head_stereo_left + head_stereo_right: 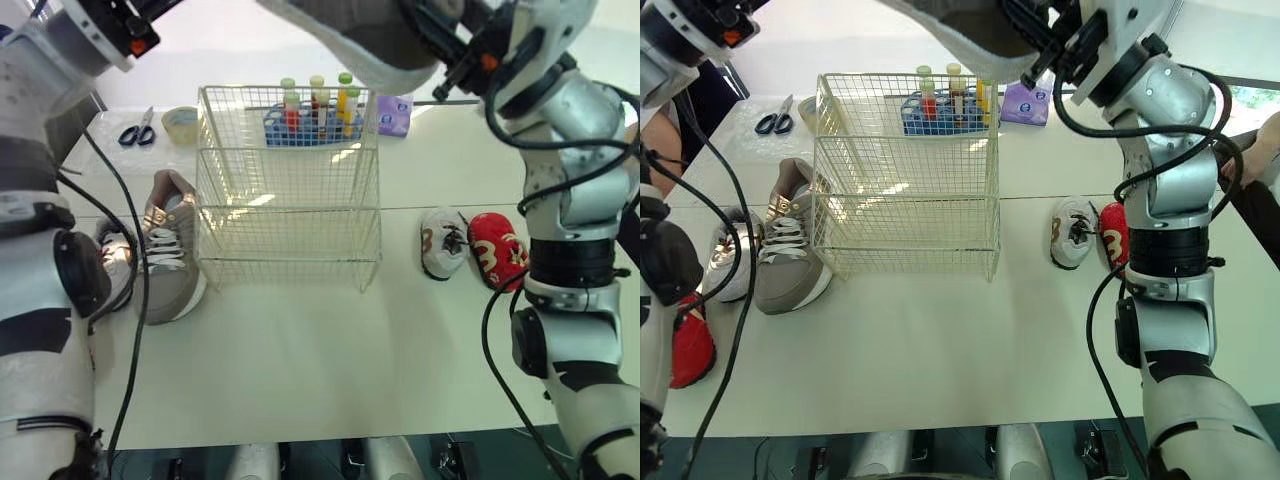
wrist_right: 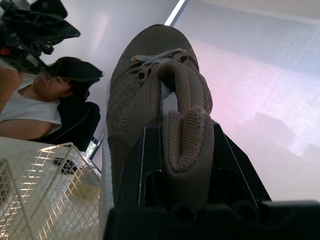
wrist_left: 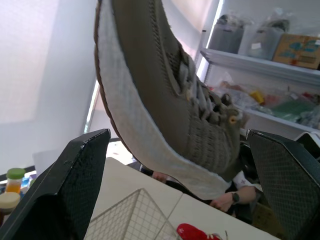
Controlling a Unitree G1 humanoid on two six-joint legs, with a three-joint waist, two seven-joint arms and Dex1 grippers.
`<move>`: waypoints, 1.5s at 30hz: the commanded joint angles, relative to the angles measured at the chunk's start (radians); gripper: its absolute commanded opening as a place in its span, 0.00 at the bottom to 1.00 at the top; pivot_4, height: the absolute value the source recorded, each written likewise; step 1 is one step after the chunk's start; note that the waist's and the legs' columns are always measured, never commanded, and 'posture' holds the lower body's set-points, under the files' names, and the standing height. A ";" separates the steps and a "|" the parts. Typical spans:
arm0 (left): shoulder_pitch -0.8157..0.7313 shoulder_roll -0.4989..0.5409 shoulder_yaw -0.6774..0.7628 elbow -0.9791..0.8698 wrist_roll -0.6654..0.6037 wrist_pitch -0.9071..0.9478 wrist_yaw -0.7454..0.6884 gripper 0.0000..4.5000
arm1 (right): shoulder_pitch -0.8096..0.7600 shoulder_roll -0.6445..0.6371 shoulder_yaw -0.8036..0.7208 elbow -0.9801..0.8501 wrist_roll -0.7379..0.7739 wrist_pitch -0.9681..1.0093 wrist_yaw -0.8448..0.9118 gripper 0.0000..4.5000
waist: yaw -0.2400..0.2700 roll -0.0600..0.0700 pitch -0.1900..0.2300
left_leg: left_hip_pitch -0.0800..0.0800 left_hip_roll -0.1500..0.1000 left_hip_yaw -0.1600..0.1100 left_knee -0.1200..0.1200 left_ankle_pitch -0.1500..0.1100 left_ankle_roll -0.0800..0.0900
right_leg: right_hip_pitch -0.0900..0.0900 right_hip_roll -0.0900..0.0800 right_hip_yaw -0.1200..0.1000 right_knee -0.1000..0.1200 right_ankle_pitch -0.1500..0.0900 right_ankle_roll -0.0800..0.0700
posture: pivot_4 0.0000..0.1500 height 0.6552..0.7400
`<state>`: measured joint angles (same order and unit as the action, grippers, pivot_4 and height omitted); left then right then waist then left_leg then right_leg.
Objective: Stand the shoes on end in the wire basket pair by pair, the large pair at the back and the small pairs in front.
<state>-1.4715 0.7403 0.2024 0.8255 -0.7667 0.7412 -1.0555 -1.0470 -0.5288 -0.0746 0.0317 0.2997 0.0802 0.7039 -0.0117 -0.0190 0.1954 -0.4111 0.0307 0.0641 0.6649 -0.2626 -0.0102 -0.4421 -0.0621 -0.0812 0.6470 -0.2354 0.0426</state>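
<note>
right claw (image 2: pixel 182 135): clenched on the heel collar of a large grey shoe (image 1: pixel 365 45), gripping nothing else.
grey shoe: held high over the back of the basket (image 1: pixel 288 240), lying roughly level with its toe reaching toward the left claw.
left claw (image 3: pixel 177 135): released and spread wide, up near the shoe's sole; i cannot tell whether it touches it.
basket: empty, in the middle of the bench (image 1: pixel 300 370).
mate (image 1: pixel 170 250): on its sole just left of the basket.
small shoes: a white one (image 1: pixel 441 243) and a red one (image 1: pixel 498 250) right of the basket; another white (image 1: pixel 730 255) and red (image 1: pixel 688 345) left of it, beyond the mate.
risk, slip: the hold is on soft padded cloth at one end, so the long shoe could pivot or slide out while it is turned onto its end.
risk, snag: the toe or sole could catch the basket's back rim on the way down and hang there tilted.
risk, shove: the basket is light wire, so a catch could push it into the tube rack (image 1: pixel 312 115) just behind it.
risk, spot: set too far forward, the shoe takes the room meant for the small pairs.
risk, clash: the open left claw sits close and could knock the shoe askew.
</note>
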 commanded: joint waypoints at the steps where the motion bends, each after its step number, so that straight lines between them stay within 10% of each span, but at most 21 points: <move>1: -0.066 -0.003 0.015 0.056 0.062 -0.058 -0.030 1.00 | -0.011 -0.011 -0.017 -0.090 0.028 -0.020 0.021 0.15 | 0.000 0.000 0.000 | 0.000 0.000 0.000 0.000 0.000 0.000 | 0.000 0.000 0.000 0.000 0.000 0.000 | 1.00 1.00; 13: -0.151 -0.011 -0.002 0.218 0.202 -0.084 -0.219 1.00 | 0.043 -0.067 0.047 -0.159 -0.012 -0.050 0.144 0.15 | -0.003 0.000 0.000 | 0.000 0.000 0.004 0.000 0.000 0.000 | -0.001 0.001 0.000 0.001 0.000 0.000 | 1.00 1.00; 23: -0.039 0.060 0.022 0.039 0.170 0.143 -0.356 0.16 | 0.090 -0.065 0.052 -0.199 -0.006 -0.029 0.150 0.14 | -0.003 0.000 0.001 | 0.001 0.002 0.006 0.001 0.000 0.000 | -0.002 0.001 0.001 0.003 0.000 0.000 | 1.00 1.00; 26: 0.010 0.037 0.079 -0.058 0.139 0.182 -0.264 0.16 | 0.099 -0.066 0.052 -0.211 0.017 0.005 0.159 0.22 | 0.000 -0.001 0.001 | 0.000 0.001 0.006 0.002 0.000 0.000 | -0.001 -0.001 0.001 0.003 0.000 0.000 | 1.00 1.00; 33: 0.114 -0.036 0.320 -0.222 0.011 0.226 0.023 0.16 | 0.105 -0.018 -0.156 -0.133 0.138 0.186 -0.080 0.98 | 0.000 -0.001 0.001 | 0.001 0.001 0.005 0.003 0.002 -0.004 | -0.001 -0.002 0.001 0.004 0.001 0.001 | 1.00 1.00; 40: 0.228 -0.384 0.568 -0.620 -0.195 0.056 0.554 0.16 | 0.229 0.293 -0.476 -0.226 0.678 0.413 -0.543 0.99 | 0.001 -0.002 0.000 | 0.001 0.001 0.001 0.002 0.003 -0.006 | 0.002 -0.005 0.003 0.002 0.001 0.001 | 1.00 1.00; 45: 0.224 -0.544 0.576 -0.660 -0.251 -0.110 0.724 0.16 | 0.237 0.447 -0.320 -0.301 0.705 0.424 -0.581 0.99 | -0.005 -0.001 0.000 | 0.003 0.002 0.001 0.002 0.002 -0.003 | 0.001 -0.003 0.004 0.005 0.003 0.000 | 1.00 1.00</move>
<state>-1.2109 0.2067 0.7654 0.2114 -0.9714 0.7110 -0.3701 -0.7790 -0.1096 -0.4615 -0.2090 0.9941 0.5138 0.1158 -0.0169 -0.0204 0.1954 -0.4079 0.0326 0.0655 0.6667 -0.2608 -0.0131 -0.4413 -0.0639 -0.0769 0.6515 -0.2326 0.0426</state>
